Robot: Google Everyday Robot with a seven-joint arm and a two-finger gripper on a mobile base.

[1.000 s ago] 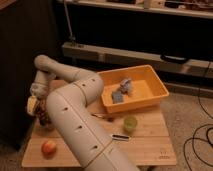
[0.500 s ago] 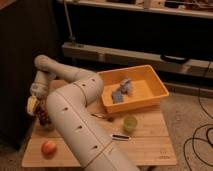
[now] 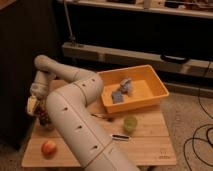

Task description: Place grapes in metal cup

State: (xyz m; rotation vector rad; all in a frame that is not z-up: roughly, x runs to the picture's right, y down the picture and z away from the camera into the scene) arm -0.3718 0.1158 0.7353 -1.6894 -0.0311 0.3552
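The gripper hangs at the far left edge of the wooden table, pointing more sideways than down, with the grapes, a dark cluster just below and beside it. That position suits a pickup, since the fruit has to be lifted before it can go anywhere. The gripper is shut, but whether it is clamped on the bunch cannot be told. The white arm reaches from the foreground across the table's middle and doubles back to the corner, so it hides much of the surface. This may be why no metal cup is clearly visible. Two grey-blue items lie in the yellow bin, too indistinct to name. The green cup stands in front of the bin, and the red-orange fruit sits near the front left corner. Both are well clear of the grapes, so neither should hinder a lift.
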